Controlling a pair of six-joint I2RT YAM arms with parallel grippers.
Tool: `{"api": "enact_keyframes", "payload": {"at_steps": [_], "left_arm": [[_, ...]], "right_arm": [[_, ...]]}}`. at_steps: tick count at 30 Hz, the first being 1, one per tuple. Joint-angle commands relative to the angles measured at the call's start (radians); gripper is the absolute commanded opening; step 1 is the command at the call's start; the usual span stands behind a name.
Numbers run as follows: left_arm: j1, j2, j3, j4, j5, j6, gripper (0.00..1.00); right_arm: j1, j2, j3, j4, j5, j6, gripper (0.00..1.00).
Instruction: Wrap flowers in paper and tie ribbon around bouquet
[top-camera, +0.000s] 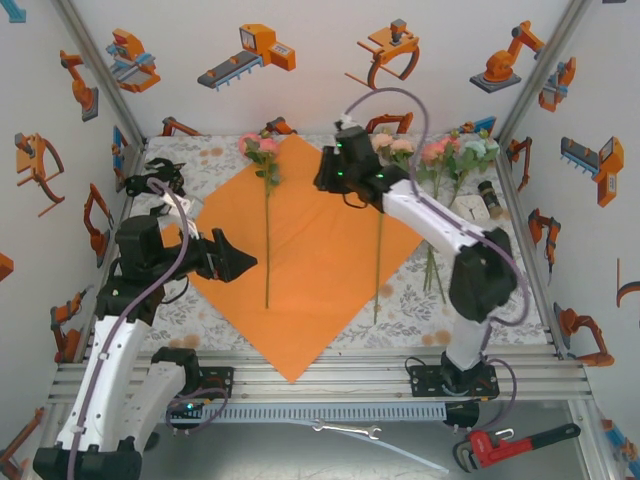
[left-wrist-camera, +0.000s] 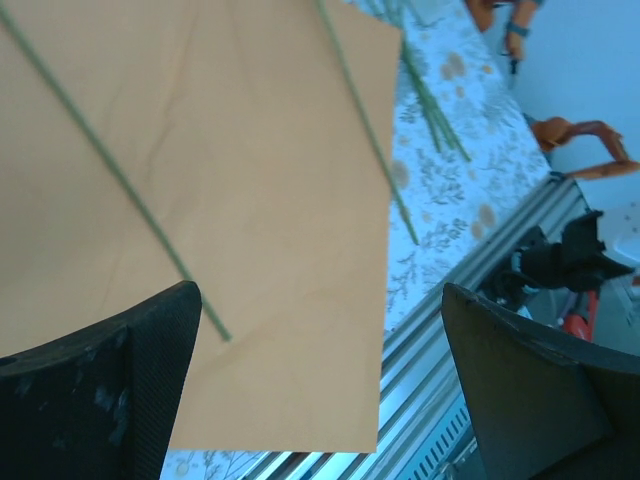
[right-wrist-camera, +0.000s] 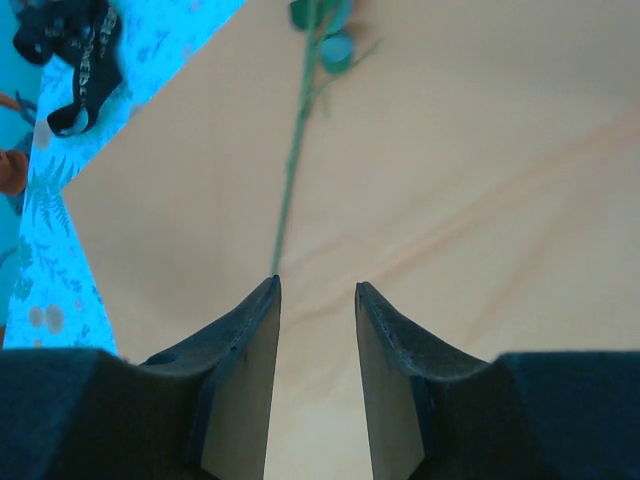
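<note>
While two stems lie lengthwise on the orange paper (top-camera: 320, 270), the rest of the flowers (top-camera: 458, 152) wait just off its right corner, blooms to the far side and stems running back toward me. My right gripper (top-camera: 328, 178) hovers over the sheet's far part, jaws partly apart and empty, nearer to them by my reckoning; the left gripper (top-camera: 238, 258) gapes wide over the left edge.
</note>
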Motion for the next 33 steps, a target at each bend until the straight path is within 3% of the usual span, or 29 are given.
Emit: {"api": "enact_keyframes", "payload": {"at_steps": [1,7,15,21,28,33], "left_arm": [[-0.02,-0.034,-0.017,0.09,0.125,-0.005,0.97],[-0.044,-0.039,-0.021,0.101,0.157,-0.001,0.97],[-0.046,-0.039,-0.024,0.098,0.128,0.0,0.97],[-0.046,-0.031,-0.019,0.078,0.1,0.007,0.97],[-0.046,-0.022,-0.018,0.076,0.105,0.01,0.97],[-0.046,-0.021,-0.018,0.072,0.101,0.011,0.97]], "right_arm": [[-0.056,-0.066,-0.195,0.026,0.137,-0.045,0.38],[-0.171,-0.103,-0.395,0.066,0.144,-0.035,0.38],[-0.211,0.047,-0.417,0.099,0.147,-0.054,0.38],[-0.211,0.101,-0.414,0.108,0.139,-0.066,0.25],[-0.21,0.069,-0.418,0.096,0.153,-0.089,0.02],[-0.21,-0.033,-0.378,0.068,0.089,-0.051,0.0]]}}
